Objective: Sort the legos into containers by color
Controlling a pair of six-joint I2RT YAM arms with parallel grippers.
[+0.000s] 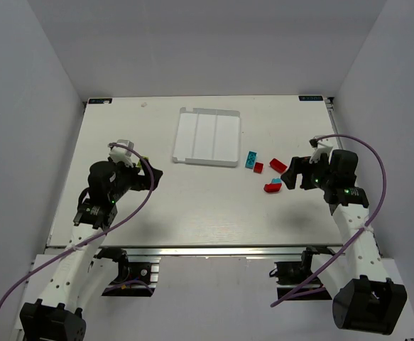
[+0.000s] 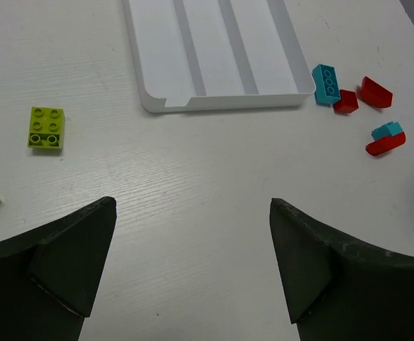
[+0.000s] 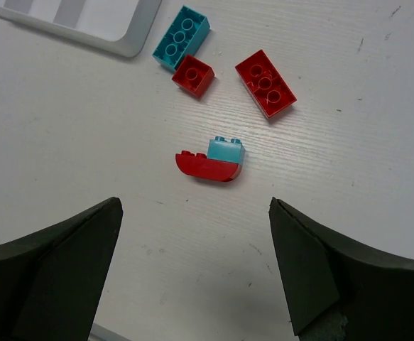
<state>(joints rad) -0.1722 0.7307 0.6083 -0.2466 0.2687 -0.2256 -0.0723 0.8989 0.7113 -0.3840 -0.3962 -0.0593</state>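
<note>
Now we hold our left gripper (image 2: 191, 220) and right gripper (image 3: 194, 220) spread wide and empty above the table (image 1: 192, 206), while the red and cyan legos (image 3: 192, 74) lie loose just right of the white tray (image 1: 207, 137) (a green brick (image 2: 47, 128) sits well left of it).

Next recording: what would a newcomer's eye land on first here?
The white three-compartment tray stands out at the far middle of the table, with no bricks in it. Just right of it lies a bright scatter of red and cyan bricks, ahead of the open right gripper. A lime-green brick sits apart to the tray's left, ahead of the open left gripper.
</note>
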